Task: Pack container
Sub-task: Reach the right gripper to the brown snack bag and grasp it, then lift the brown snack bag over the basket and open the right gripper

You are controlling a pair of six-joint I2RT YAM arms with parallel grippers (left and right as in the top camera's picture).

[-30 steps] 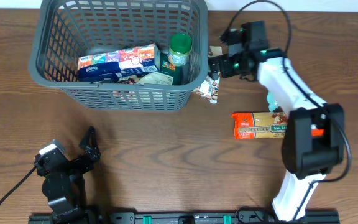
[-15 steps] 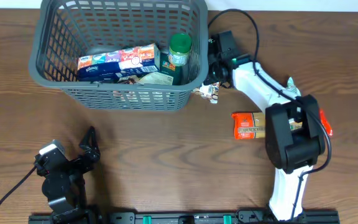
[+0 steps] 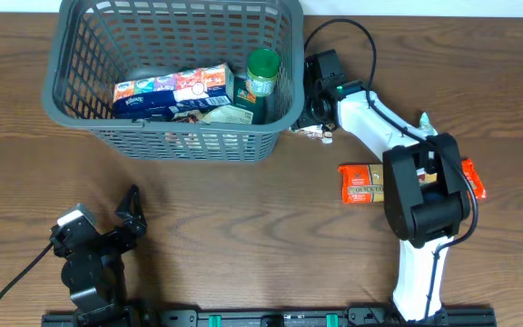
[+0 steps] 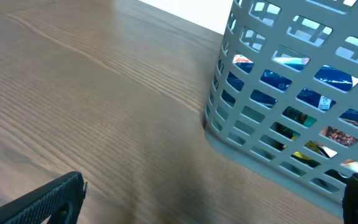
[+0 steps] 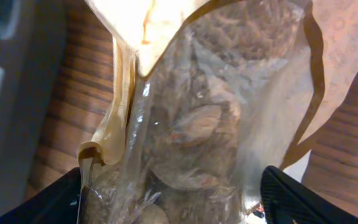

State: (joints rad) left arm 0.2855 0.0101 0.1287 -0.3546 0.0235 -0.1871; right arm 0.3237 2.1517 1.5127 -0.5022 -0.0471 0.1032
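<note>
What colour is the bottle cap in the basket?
Green cap; clearest in the overhead view.

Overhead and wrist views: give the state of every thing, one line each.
container: upright on the table, partly packed.
green-lidded jar: upright inside the container.
blue pack: lying inside the container.
clear bag: on the table, outside the container.
orange box: flat on the table, unpacked.
left hand: open, empty.
right hand: astride the clear bag; grip unclear.
</note>
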